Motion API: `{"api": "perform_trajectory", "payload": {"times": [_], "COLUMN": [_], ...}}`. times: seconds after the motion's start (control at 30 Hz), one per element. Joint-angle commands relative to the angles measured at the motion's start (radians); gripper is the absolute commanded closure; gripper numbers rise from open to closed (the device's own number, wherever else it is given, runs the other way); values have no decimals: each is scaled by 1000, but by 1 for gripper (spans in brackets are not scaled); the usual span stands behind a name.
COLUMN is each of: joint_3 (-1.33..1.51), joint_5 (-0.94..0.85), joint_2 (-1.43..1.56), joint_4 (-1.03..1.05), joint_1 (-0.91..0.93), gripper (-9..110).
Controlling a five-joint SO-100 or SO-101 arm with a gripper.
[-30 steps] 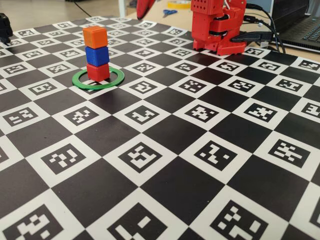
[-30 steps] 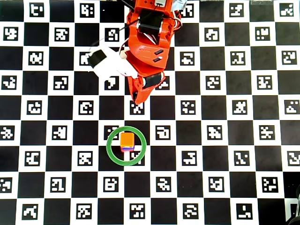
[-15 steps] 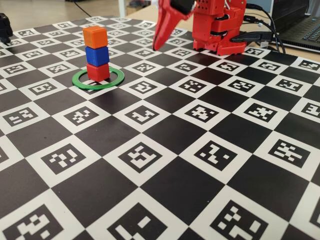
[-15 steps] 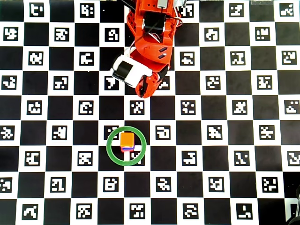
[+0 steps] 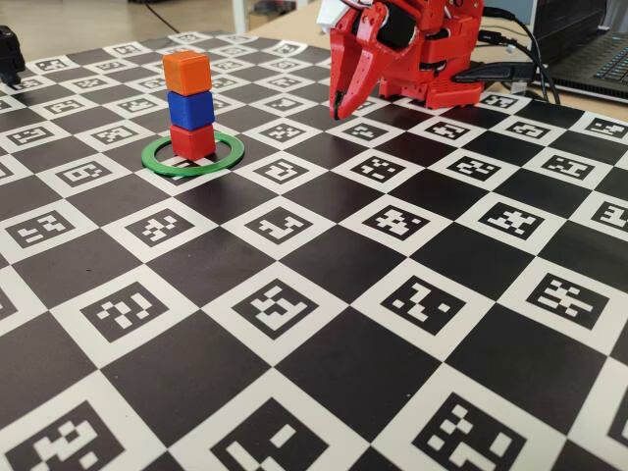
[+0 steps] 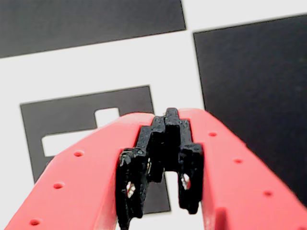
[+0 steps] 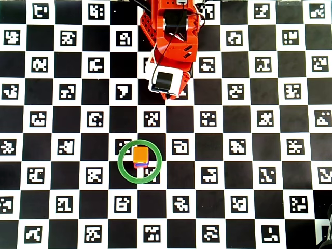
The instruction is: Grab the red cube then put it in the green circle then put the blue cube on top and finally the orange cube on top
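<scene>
Completed stack: orange cube [image 5: 186, 72] on blue cube [image 5: 190, 108] on red cube [image 5: 192, 139] inside the green circle [image 5: 192, 155], well apart from the clenched, empty fingers [image 5: 338, 110], so nothing can topple it.

Light was bright and even, shadows faint. The wrist view was soft: the red fingers [image 6: 230, 167] blurred up close, the board beyond their tips only slightly sharper and washed white.
</scene>
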Motion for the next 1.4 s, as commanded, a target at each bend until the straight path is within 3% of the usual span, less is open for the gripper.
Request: {"api": "perform_trajectory", "payload": {"times": [0.0, 0.67, 1.37], "joint_3": [57, 57, 57], "joint_5": [-9, -34, -43], "joint_2": [21, 89, 89], "joint_4": [60, 98, 100], "joint_1": [2, 98, 86], "gripper": [107, 107, 107]}}
